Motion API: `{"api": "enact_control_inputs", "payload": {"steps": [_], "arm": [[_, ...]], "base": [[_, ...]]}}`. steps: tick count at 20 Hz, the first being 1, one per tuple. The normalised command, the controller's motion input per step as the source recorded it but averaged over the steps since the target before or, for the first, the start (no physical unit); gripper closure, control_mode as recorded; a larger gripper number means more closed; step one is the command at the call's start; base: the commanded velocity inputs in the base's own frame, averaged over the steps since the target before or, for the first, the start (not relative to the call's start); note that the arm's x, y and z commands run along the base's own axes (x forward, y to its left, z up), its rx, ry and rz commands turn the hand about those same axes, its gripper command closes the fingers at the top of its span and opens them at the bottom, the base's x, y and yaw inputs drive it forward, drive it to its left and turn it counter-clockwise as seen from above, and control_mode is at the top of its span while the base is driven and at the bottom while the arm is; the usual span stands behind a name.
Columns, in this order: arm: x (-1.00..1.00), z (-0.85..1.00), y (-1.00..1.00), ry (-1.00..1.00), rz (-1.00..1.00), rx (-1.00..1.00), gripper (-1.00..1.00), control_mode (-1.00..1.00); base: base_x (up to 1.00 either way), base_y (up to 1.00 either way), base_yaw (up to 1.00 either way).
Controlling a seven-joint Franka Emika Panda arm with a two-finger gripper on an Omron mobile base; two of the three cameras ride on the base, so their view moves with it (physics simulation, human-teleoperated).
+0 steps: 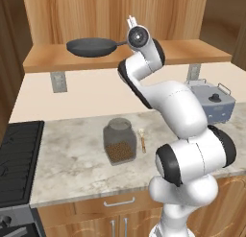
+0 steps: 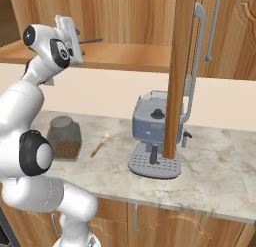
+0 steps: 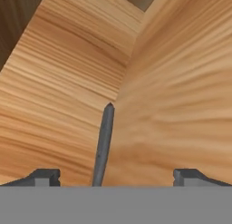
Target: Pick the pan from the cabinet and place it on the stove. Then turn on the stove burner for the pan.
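A white robot arm reaches up from in front of a marble counter (image 1: 72, 159) into an open wooden wall cabinet (image 1: 48, 58). On the cabinet's bottom shelf sits the pan (image 1: 91, 47), dark grey, round and shallow, resting flat with its long thin handle pointing toward the robot's hand. In the left base view the fingers (image 1: 131, 23) are at the end of that handle, just above the shelf. The hand view looks along the pan handle (image 3: 103, 146), which runs up between the two dark fingertips (image 3: 43, 177); these stand spread wide apart, one to each side of the handle, and neither touches it, so nothing is gripped. Behind the handle the wooden shelf and the cabinet's back wall meet in a corner.

One cabinet door (image 2: 181, 66) stands open edge-on in the right base view, with its long silver bar handle (image 2: 197, 61). Below on the counter are a glass jar (image 1: 119, 141) of brown grains, a small wooden-handled brush (image 1: 142, 140) just beside it, and a grey coffee machine (image 2: 152, 136) farther right. The black stove (image 1: 17, 159) with ridged grates lies at the counter's left end, well apart from the pan.
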Motion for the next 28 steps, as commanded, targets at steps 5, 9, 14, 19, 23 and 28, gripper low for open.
{"api": "enact_control_inputs", "payload": {"steps": [5,9,14,19,23,28], "arm": [[0.38,-0.01,0.00,0.01,-0.06,0.00,-1.00,-1.00],[0.29,0.00,0.00,0.00,-0.03,0.01,-1.00,-1.00],[0.38,0.06,0.00,0.00,0.00,0.03,-1.00,-1.00],[0.46,0.02,0.00,0.00,0.00,0.05,-1.00,-1.00],[0.45,0.00,0.00,0.00,0.00,0.05,-1.00,-1.00],[0.44,0.00,0.00,0.00,0.00,0.05,-1.00,-1.00]], "base": [[0.00,0.00,0.00],[0.00,0.00,0.00],[0.00,0.00,0.00],[0.00,0.00,0.00],[0.00,0.00,0.00],[0.00,0.00,0.00]]}}
